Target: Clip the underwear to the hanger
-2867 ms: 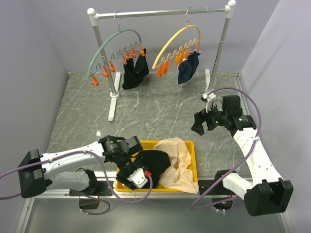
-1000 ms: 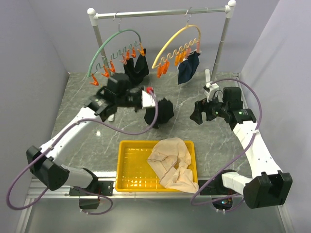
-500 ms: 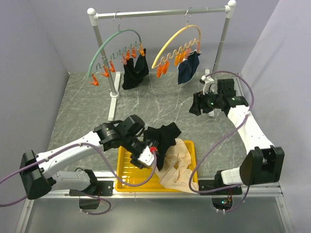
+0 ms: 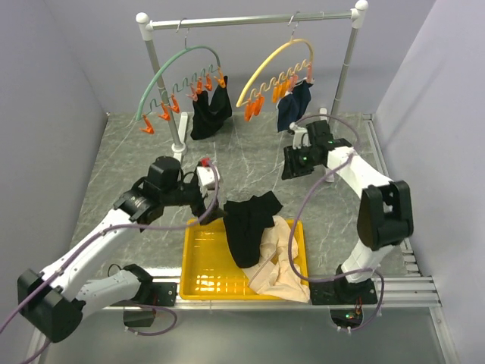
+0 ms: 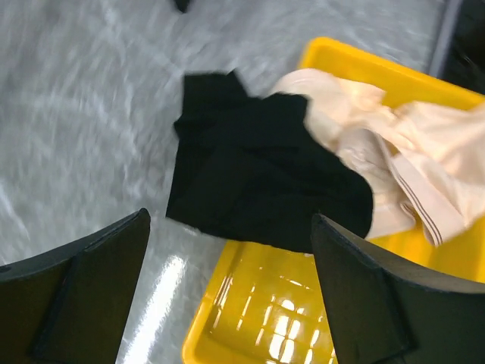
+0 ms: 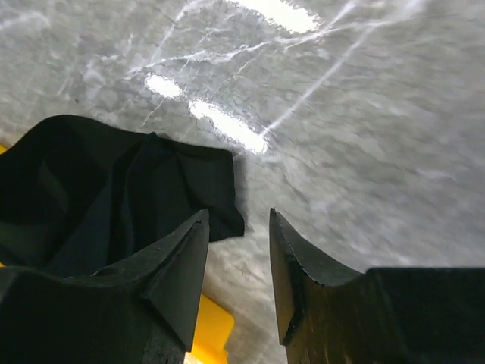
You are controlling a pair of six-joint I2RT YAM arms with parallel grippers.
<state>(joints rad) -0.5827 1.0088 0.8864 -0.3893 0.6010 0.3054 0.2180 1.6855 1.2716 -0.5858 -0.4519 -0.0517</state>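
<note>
A: Where's the plain black soft fabric underwear (image 4: 248, 227)?

B: Draped over the far rim of the yellow plastic tray (image 4: 186, 262). One part lies on the grey marbled tabletop (image 4: 250, 163) just past that rim. The rest hangs inside the tray, overlapping the crumpled beige garment (image 4: 279, 262) at the tray's right end. Nothing grips it.

A: Left gripper (image 4: 203, 211)?

B: Above the tray's far-left corner, just beside the underwear. Jaws spread wide, empty. The wrist view shows the cloth lying loose below the gap.

A: Right gripper (image 4: 292, 165)?

B: Over the tabletop, beyond the tray's far-right corner and apart from the tray. Jaws only a narrow gap apart, and bare table shows between them. Not touching the underwear, whose far edge shows in its wrist view.

A: Pale yellow arc-shaped hanger with orange clips (image 4: 276, 57)?

B: Hooked on the white rail (image 4: 250, 20), well beyond the tray on the far side. A small navy garment (image 4: 294, 105) hangs from its right-end clips. The other clips look bare.
</note>
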